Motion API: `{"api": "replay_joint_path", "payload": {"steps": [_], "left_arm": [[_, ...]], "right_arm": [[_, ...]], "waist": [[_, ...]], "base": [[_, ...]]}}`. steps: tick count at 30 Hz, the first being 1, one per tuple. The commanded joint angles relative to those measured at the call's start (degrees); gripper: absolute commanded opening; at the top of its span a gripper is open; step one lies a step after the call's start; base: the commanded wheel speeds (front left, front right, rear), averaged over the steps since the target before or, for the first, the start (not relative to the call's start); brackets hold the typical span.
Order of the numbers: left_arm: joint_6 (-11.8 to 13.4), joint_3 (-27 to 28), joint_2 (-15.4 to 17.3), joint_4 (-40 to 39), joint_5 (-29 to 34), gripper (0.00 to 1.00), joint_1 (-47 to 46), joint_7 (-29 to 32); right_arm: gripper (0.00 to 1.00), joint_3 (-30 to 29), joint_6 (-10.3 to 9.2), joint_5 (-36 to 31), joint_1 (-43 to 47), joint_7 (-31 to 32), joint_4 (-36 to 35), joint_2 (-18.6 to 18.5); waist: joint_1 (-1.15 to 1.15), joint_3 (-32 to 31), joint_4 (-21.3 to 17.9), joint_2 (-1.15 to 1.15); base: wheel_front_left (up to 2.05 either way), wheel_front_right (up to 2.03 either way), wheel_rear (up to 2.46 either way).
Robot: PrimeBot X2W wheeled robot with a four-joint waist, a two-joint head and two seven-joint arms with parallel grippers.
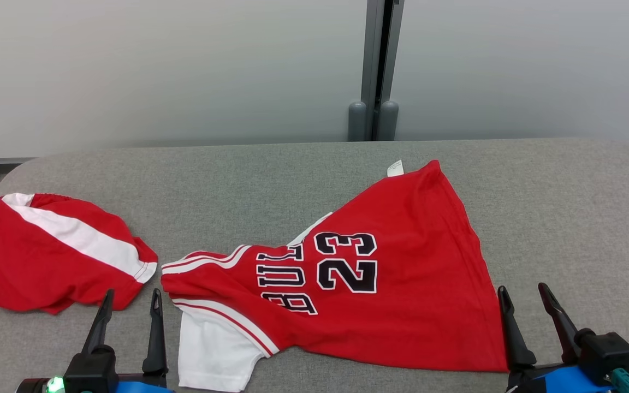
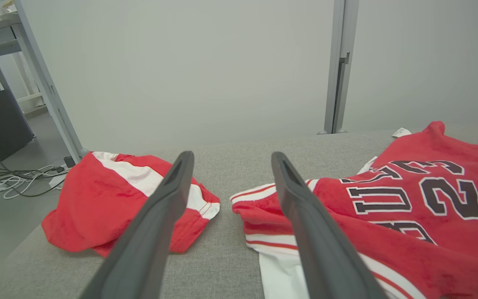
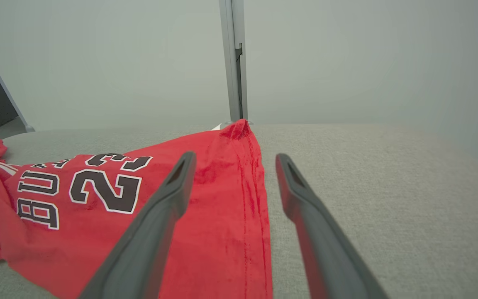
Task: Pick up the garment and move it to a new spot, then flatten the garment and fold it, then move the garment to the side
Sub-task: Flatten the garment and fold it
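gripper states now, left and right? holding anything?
left gripper: open, holding nothing.
right gripper: open, holding nothing, by the edge of the jersey.

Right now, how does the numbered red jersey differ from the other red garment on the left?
The numbered jersey is larger and spread out; the striped garment is smaller and bunched up. The numbered jersey bears black lettering and 23; the striped garment has just a broad white band. Both are red and white.
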Motion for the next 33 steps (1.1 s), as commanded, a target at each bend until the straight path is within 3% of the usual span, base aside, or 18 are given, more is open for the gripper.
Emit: {"api": "replay_joint_path", "payload": {"steps": [1,8,17,33], "left_arm": [[0.13,0.06,0.27,0.19,-0.04,1.00,-0.89,-0.18],[-1.08,-0.51,-0.85,4.61,-1.92,1.00,-1.50,-0.18],[-3.06,-3.51,-2.41,17.00,-3.54,1.00,-3.75,-0.19],[-5.36,-6.22,-3.53,29.10,-5.24,1.00,-7.48,-0.02]], "right_arm": [[1.00,-0.28,0.01,-0.14,-0.32,-0.21,0.61,-0.09],[1.00,-1.40,0.01,-1.44,-1.92,-0.19,6.88,-0.09],[1.00,-2.21,0.01,-1.65,-5.16,-0.20,16.34,-0.09],[1.00,1.90,0.01,3.39,-7.38,0.05,27.85,-0.01]], "waist": [[0.00,0.07,0.04,0.00],[0.00,1.02,0.00,0.00],[0.00,3.33,0.34,0.00],[0.00,5.17,0.71,0.00]], "base": [[0.00,0.00,0.00],[0.00,0.00,0.00],[0.00,0.00,0.00],[0.00,0.00,0.00]]}}
